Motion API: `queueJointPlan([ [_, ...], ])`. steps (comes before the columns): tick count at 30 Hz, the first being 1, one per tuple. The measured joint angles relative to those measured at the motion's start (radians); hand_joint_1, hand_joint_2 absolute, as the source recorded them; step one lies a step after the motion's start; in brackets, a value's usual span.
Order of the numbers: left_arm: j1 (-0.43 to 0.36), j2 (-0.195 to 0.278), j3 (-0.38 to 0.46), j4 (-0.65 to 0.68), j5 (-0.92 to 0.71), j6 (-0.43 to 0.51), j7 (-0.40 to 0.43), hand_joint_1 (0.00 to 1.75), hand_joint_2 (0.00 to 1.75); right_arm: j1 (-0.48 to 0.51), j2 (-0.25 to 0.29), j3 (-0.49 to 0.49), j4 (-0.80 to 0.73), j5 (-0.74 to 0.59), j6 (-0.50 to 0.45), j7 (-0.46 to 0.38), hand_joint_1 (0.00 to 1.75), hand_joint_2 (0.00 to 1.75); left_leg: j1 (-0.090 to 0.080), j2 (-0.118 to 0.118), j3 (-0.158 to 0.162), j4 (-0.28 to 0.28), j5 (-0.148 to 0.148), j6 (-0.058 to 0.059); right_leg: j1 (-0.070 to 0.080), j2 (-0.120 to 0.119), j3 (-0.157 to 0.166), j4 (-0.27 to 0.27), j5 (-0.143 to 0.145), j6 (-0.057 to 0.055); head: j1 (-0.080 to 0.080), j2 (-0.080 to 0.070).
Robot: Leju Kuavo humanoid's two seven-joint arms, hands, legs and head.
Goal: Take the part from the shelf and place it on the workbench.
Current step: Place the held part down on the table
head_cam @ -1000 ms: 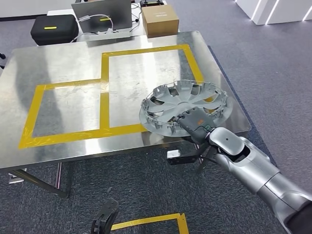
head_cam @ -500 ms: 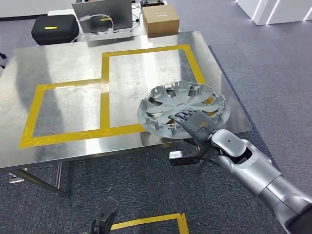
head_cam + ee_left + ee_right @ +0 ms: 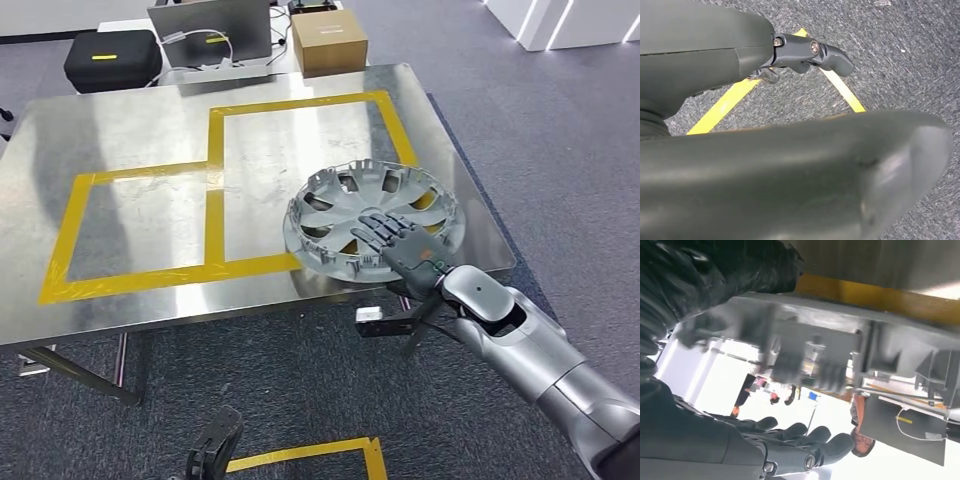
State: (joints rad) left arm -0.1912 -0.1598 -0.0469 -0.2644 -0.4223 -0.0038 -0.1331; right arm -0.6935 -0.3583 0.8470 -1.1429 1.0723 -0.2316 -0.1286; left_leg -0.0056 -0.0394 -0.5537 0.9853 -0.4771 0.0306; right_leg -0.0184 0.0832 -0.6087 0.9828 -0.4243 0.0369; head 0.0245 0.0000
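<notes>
While the steel counter (image 3: 151, 120) stretches out ahead with its yellow tape outlines (image 3: 215, 190), the placing step is clearly the one in hand: the part, a silver wheel cover (image 3: 355, 205), is down at the counter's near right corner, lying hollow side up across the corner of the right taped box. By the look of it, it rests on the steel, though whether its full weight is down I can't tell.

The right robot hand (image 3: 400, 245) has dark fingers flat and spread over the inside of the wheel cover at its near rim. In the right wrist view the rim's clips run between thumb and fingers (image 3: 817, 447), but the fingers stand clear of them, so I read it as no longer holding the cover. The thumb side, under the rim, is hidden from above.

Next move, I judge: draw back toward the counter's near edge without dragging the cover along.

The left robot hand (image 3: 806, 50) hangs low over grey carpet and a floor tape line, holding nothing; how far it's parted I can't tell.
</notes>
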Motion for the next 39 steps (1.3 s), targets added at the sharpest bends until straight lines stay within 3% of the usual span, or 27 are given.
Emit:
queueJointPlan([
  [13, 0.0, 0.0, 0.0, 0.0, 0.004, 0.0, 0.0, 0.0, 0.0, 0.0, 0.0, -0.011, 0.0, -0.002, 0.015, 0.002, 0.0, 1.75, 0.0, 0.0, 0.0, 0.0, 0.0, 0.0, 0.0, 0.0, 0.0, 0.0, 0.0, 0.0, 0.0, 0.0],
  [17, 0.0, 0.001, -0.002, 0.0, 0.013, 0.0, 0.0, 0.0, 0.0, -0.002, -0.003, -0.016, 0.002, -0.016, 0.08, 0.015, 0.0, 1.75, 0.0, 0.0, 0.0, 0.0, 0.0, 0.0, 0.0, 0.0, 0.0, 0.0, 0.0, 0.0, 0.0, 0.0],
  [22, 0.0, 0.004, -0.007, 0.0, 0.026, 0.0, 0.0, 0.0, 0.0, -0.022, -0.009, -0.016, 0.032, -0.065, 0.232, 0.049, 0.0, 1.75, 0.0, 0.0, 0.0, 0.0, 0.0, 0.0, 0.0, 0.0, 0.0, 0.0, 0.0, 0.0, 0.0, 0.0],
  [26, 0.0, 0.007, -0.008, 0.0, 0.036, 0.0, 0.0, 0.0, 0.0, -0.026, -0.015, -0.038, 0.074, -0.153, 0.285, 0.1, 0.0, 1.75, 0.0, 0.0, 0.0, 0.0, 0.0, 0.0, 0.0, 0.0, 0.0, 0.0, 0.0, 0.0, 0.0, 0.0],
  [29, 0.002, 0.01, -0.008, 0.0, 0.044, -0.001, 0.0, 0.0, 0.0, -0.017, -0.021, -0.07, 0.095, -0.179, 0.286, 0.121, 0.0, 1.75, 0.0, -0.001, -0.001, 0.0, 0.0, 0.0, 0.0, -0.001, 0.0, 0.0, 0.0, 0.0, 0.0, 0.0],
  [34, 0.003, 0.014, -0.012, 0.0, 0.051, 0.001, 0.0, 0.0, 0.0, -0.017, -0.031, -0.079, 0.096, -0.071, 0.263, 0.182, 0.0, 1.75, 0.0, 0.0, -0.001, 0.0, 0.0, 0.0, 0.0, 0.0, -0.001, 0.0, 0.0, 0.0, 0.0, 0.0],
  [39, 0.003, 0.015, -0.013, 0.0, 0.054, 0.002, 0.0, 0.0, 0.0, -0.016, -0.031, -0.079, 0.088, -0.044, 0.26, 0.198, 0.0, 1.75, 0.0, 0.0, -0.001, 0.0, 0.0, 0.0, 0.0, 0.0, -0.001, 0.0, 0.0, 0.0, 0.0, 0.0],
])
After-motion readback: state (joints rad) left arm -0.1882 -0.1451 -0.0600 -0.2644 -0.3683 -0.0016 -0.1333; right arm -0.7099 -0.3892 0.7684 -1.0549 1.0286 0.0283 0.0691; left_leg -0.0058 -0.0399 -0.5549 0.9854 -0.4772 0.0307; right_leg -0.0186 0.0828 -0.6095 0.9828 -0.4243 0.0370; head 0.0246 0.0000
